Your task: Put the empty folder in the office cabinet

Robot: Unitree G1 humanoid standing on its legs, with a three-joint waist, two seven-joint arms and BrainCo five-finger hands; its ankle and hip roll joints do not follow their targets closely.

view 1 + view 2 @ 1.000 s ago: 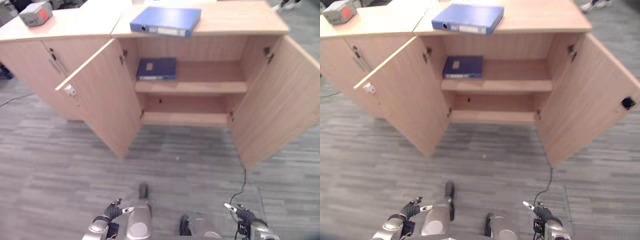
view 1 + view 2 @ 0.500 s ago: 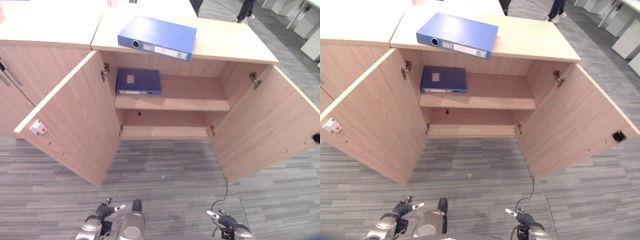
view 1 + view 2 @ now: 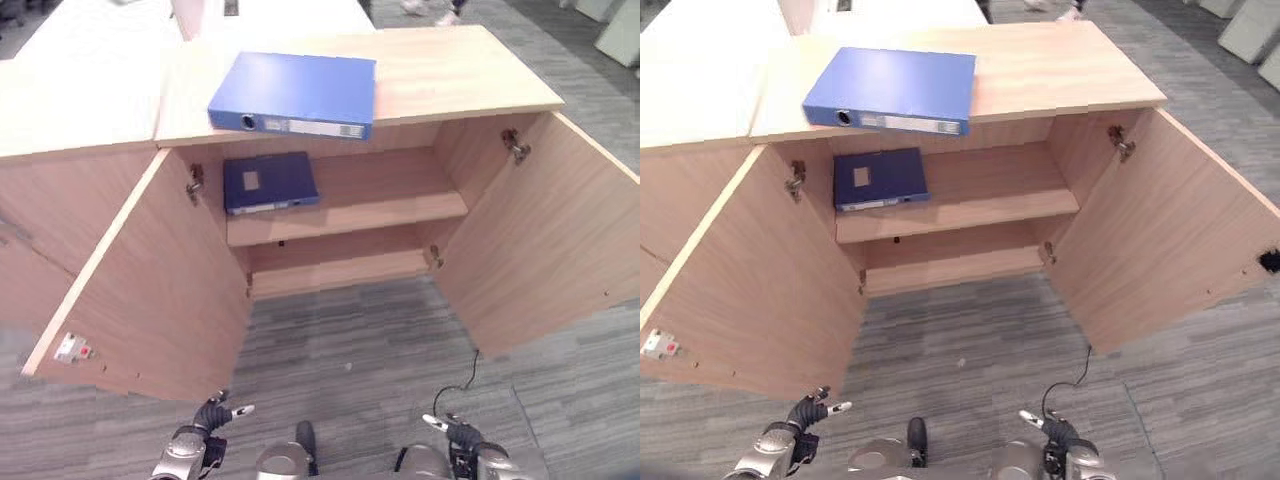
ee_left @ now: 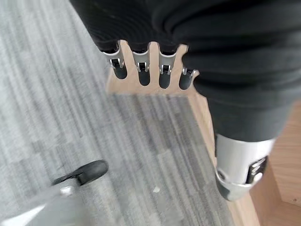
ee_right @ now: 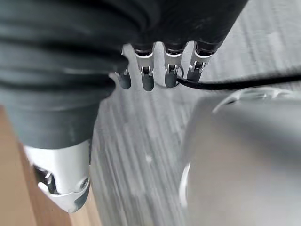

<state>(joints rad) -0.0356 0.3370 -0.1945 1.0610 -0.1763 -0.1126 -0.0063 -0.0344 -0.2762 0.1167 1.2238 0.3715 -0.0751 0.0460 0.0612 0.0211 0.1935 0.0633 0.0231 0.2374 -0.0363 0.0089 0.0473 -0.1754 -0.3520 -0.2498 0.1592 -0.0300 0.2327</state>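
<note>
Left eye view: the blue folder lies flat on the cabinet's worktop, toward its left half, above the open office cabinet. Its long axis runs left to right, and the labelled spine with the ring hole faces near, toward the robot. A darker folder already lies flat at the left of the upper shelf. Both doors stand wide open. The left hand and right hand hang low, well apart from the folder. The step in hand looks like the approach: I would raise both hands to the folder's short ends, lift it level, then lower it onto the free right part of the shelf, clear of the doors.

Right eye view: same layout; the folder's near edge just overhangs the worktop's front.

Left wrist view: fingers relaxed and spread, holding nothing.

Right wrist view: fingers likewise loose and empty.
</note>
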